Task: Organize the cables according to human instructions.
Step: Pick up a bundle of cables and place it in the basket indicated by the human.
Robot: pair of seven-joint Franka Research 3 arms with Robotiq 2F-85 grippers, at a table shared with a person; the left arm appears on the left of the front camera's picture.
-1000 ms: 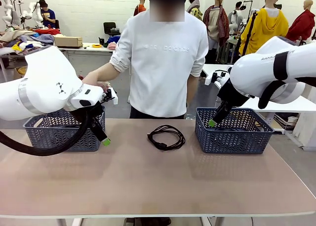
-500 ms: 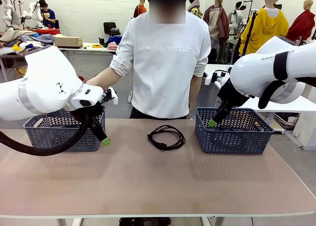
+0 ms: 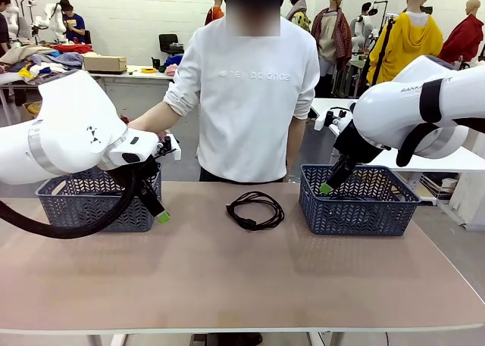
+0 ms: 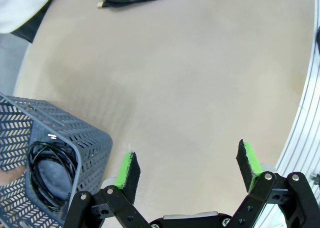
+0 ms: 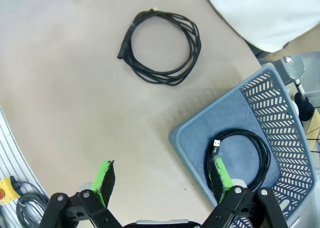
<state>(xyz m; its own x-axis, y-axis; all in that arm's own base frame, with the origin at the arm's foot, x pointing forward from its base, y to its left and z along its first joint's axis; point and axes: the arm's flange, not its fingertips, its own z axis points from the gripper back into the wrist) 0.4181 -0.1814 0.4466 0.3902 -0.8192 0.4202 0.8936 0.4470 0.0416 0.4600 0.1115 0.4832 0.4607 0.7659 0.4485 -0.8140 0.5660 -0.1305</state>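
One coiled black cable [image 3: 255, 210] lies flat on the tan table [image 3: 242, 285], between the two grey perforated baskets and touching neither. In the right wrist view the same loop [image 5: 161, 47] sits alone on the bare tabletop, one plug end pointing off its edge. A second coiled cable [image 5: 240, 158] with a small USB-type plug lies on the floor of the right basket [image 5: 280, 123]. A third coil [image 4: 47, 175] lies inside the left basket [image 4: 85, 138], seen through its open top.

The left gripper [image 4: 187, 165] hangs over bare table just beside the left basket's corner, its green pads spread wide with nothing between them. The right gripper [image 5: 162, 180] hovers at the near corner of the right basket, one finger [image 5: 222, 175] over the basket floor near the coil and the other over the table; its jaws are also spread wide and hold nothing.

Compared with the earlier frames, both arms and all three cables are where they were. Only the person in the white sweatshirt [image 3: 254, 96] differs: the hand [image 3: 140, 123] reaching toward the left basket behind the left arm has shifted slightly, and the body leans a touch differently.
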